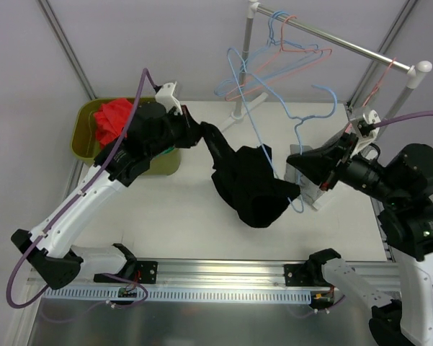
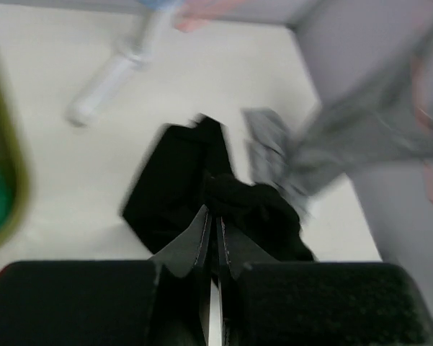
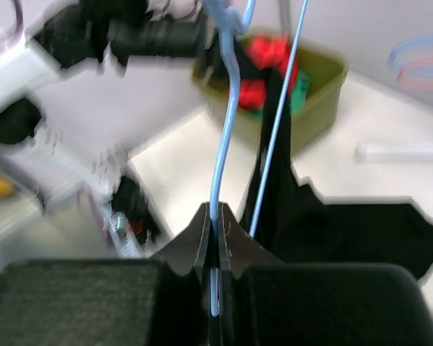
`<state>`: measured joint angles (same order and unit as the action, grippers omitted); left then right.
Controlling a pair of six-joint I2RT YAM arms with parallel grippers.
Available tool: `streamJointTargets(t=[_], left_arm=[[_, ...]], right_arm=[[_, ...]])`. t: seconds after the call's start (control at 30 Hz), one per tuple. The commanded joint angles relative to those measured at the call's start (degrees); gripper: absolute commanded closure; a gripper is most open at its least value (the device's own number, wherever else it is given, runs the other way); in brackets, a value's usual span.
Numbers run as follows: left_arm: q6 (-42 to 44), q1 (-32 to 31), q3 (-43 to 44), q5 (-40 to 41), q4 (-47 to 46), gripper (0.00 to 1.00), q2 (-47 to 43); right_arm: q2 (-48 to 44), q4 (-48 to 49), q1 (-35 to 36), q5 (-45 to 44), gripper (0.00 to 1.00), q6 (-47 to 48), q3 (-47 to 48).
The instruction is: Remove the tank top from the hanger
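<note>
White bench filled the workspace, with a metal rail running along its near edge where the two arms were bolted. Past the rail, the black tank top hung bunched over the middle of the bench, stretched between the two arms. The left gripper was pinched together on a fold of the black cloth, pulling one narrow end of the tank top up and to the left. The right gripper was clamped tight on the thin wire of a light blue hanger, and the wrist view showed black cloth draped along a second run of that same wire just beside the jaws. From above, the hanger's wire crossed the upper right part of the tank top, so the garment was still caught on it; whether it touched the bench below could not be told. Farther back on the left stood an olive green bin holding a red cloth, with a glimpse of green cloth in it too. At the far side rose a clothes rack carrying several spare blue and pink hangers.
</note>
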<state>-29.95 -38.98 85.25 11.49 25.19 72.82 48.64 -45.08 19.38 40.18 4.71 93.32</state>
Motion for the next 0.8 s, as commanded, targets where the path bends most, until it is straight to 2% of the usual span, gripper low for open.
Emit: streamJointTargets(t=[0.0,0.03,0.07,0.1,0.17,0.2,0.27,0.33,0.37,0.47,0.5,0.57,0.6,0.7,0.77], left_arm=[[3.41,-0.22,-4.73,-31.72,-11.72,1.00,-6.45],[2.98,-0.39,-7.88,-45.19,-13.57,1.00,-6.46],[2.80,-0.39,-9.13,-51.41,-14.72,1.00,-6.20],[2.71,-0.65,-10.18,-56.61,-15.08,1.00,-4.46],[1.05,-1.09,-13.87,-68.11,-15.00,1.00,-2.25],[0.43,-1.27,-17.02,-69.65,-15.08,1.00,-0.67],[0.16,-1.62,-20.55,-67.41,-15.08,1.00,-0.31],[-0.01,-1.62,-25.45,-61.09,-14.56,1.00,-1.71],[-0.02,-1.62,-26.62,-57.14,-14.56,1.00,-2.15],[-1.16,-1.62,-29.44,-48.87,-12.80,1.00,-3.29],[-1.59,-1.62,-29.79,-44.58,-12.10,1.00,-3.47],[-1.25,-1.62,-29.53,-41.82,-9.55,1.00,-3.47],[-0.81,-1.62,-28.92,-40.59,-8.76,1.00,-3.56],[0.68,-1.62,-27.25,-36.46,-6.12,1.00,-3.73],[1.56,-1.62,-26.20,-34.52,-4.72,0.85,-3.82]], right_arm=[[-1.70,40.28,0.31,-8.18,1.00,-13.12,-11.81],[-2.23,47.73,0.40,-8.89,1.00,-16.11,-14.63],[-2.06,54.24,0.49,-10.98,1.00,-17.61,-18.66],[-1.63,66.92,0.92,-12.05,1.00,-18.76,-20.26],[0.82,77.55,1.63,-14.33,1.00,-19.21,-22.03],[1.80,83.34,2.50,-14.95,1.00,-18.43,-21.78],[3.90,84.54,2.95,-16.62,1.00,-13.36,-20.29],[4.27,78.86,3.56,-17.86,1.00,-7.73,-17.48],[3.05,76.57,4.00,-20.47,1.00,-0.74,-17.47],[-0.29,67.43,5.85,-33.18,1.00,4.16,-20.28],[-1.87,55.48,5.85,-34.37,1.00,4.60,-19.24],[-2.41,40.75,5.94,-35.61,1.00,3.91,-12.48],[-2.50,28.59,5.85,-36.66,1.00,0.68,-10.46],[-2.50,9.83,5.94,-41.66,1.00,-4.52,-5.52],[-2.85,3.97,5.94,-47.09,1.00,-10.32,-5.17]])
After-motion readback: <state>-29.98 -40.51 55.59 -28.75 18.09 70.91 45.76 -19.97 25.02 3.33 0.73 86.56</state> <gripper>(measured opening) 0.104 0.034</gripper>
